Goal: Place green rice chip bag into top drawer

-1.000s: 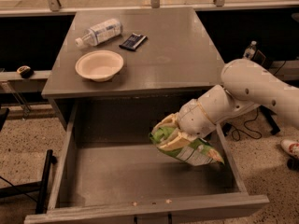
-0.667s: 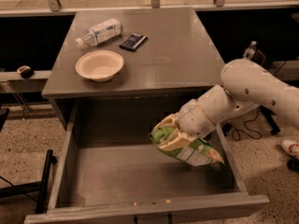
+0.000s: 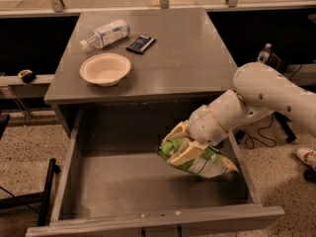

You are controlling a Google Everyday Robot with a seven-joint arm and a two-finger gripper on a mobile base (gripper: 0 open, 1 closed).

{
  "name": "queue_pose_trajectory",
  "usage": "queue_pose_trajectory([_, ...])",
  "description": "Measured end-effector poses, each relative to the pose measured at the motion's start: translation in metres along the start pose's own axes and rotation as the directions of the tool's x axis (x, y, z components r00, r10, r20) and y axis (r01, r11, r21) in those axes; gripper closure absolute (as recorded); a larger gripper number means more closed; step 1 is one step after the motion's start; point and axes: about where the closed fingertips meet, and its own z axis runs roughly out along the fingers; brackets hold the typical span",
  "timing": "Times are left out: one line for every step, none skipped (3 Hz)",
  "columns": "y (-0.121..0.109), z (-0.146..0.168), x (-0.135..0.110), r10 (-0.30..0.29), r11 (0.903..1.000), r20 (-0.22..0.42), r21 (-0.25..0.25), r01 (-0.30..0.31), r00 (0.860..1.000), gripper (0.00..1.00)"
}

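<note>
We see the gripper [image 3: 169, 147] low over the right half of the open top drawer [image 3: 116, 182], reaching in from 3 o'clock. Its pale fingers [image 3: 184, 155] are opening at the green rice chip bag [image 3: 206, 163], letting go of its left end. The rest of the pouch trails from them toward 4 o'clock, close to the drawer's right wall and over the bare bottom. On the surface [image 3: 181, 58], at 11 o'clock from the bag, sit a white bowl [image 3: 105, 69], a lying bottle [image 3: 104, 33] and a dark wrapper [image 3: 140, 44].
</note>
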Motion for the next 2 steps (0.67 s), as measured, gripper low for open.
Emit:
queue_pose_trajectory([0.0000, 0.0000, 0.0000, 0.000, 1.0000, 0.000, 0.000, 0.000, 1.000, 0.00])
queue_pose_trajectory([0.0000, 0.0000, 0.0000, 0.000, 1.0000, 0.000, 0.000, 0.000, 1.000, 0.00])
